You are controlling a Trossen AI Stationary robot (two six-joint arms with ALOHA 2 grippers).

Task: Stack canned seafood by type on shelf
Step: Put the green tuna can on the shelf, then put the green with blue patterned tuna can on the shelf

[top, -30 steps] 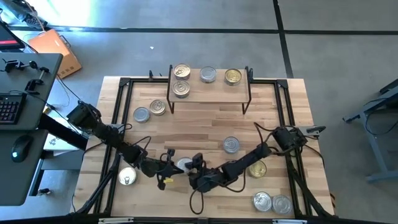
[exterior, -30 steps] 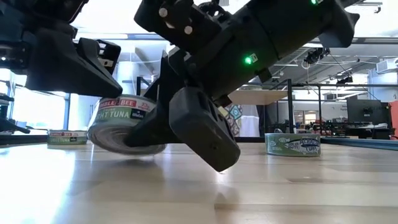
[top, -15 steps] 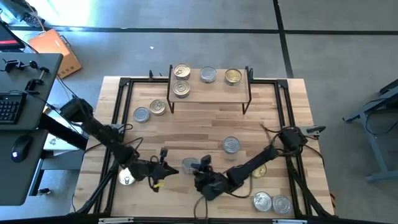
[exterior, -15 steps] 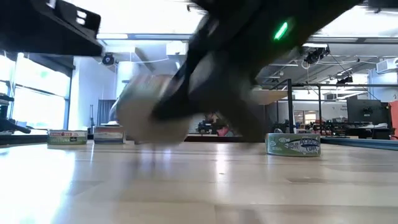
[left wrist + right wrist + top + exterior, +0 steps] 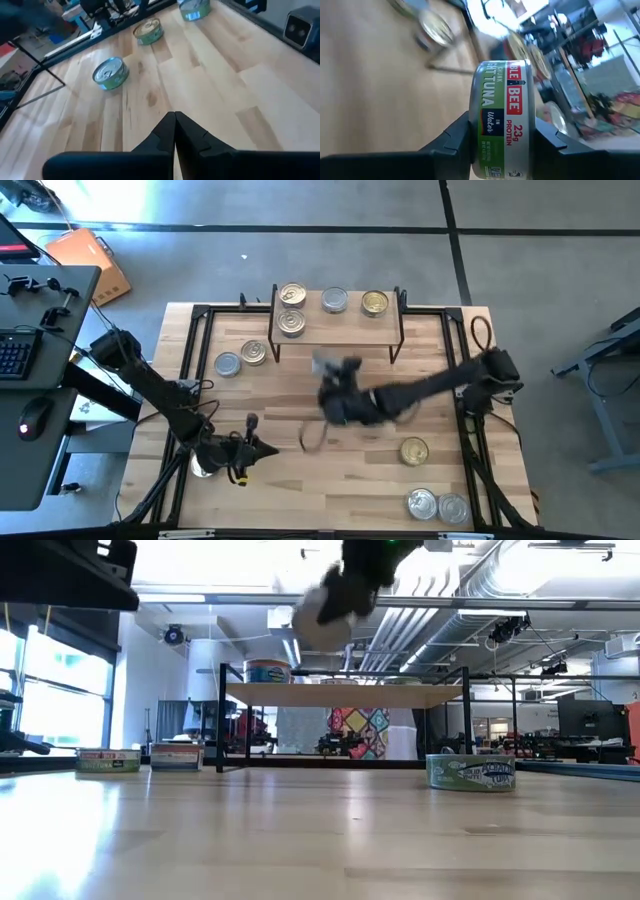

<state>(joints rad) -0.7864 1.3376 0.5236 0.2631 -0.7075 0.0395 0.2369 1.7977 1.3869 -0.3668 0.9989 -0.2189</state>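
Note:
My right gripper (image 5: 326, 372) hangs in the air over the middle of the table, a little short of the shelf (image 5: 340, 332), shut on a green-labelled tuna tin (image 5: 502, 125). The low view shows that tin (image 5: 325, 616) blurred, above shelf height. Several tins (image 5: 334, 301) stand on the shelf top. My left gripper (image 5: 175, 126) is shut and holds nothing, near the table's near left corner (image 5: 250, 448). More tins rest on their bases on the table at far left (image 5: 228, 364) and near right (image 5: 413, 450). My right gripper pinches the tuna tin between its two fingers, one finger (image 5: 456, 136) on each flat end. The curved labelled wall (image 5: 495, 107) faces the wrist camera. The fingers come from the table's right side, slanting slightly down. The tin is lifted clear of table and shelf.
Two tins (image 5: 437, 505) sit at the near right corner, and one (image 5: 205, 467) lies under my left arm. A black frame (image 5: 200, 315) runs round the table. In the low view a tin (image 5: 471, 771) stands at right and two (image 5: 108, 760) at left.
My right gripper has taken hold of the tin that stood tilted on the table near the front middle. It has swung it quickly up and toward the far edge, to just short of the shelf. My left gripper has drawn back toward the left edge and risen a little.

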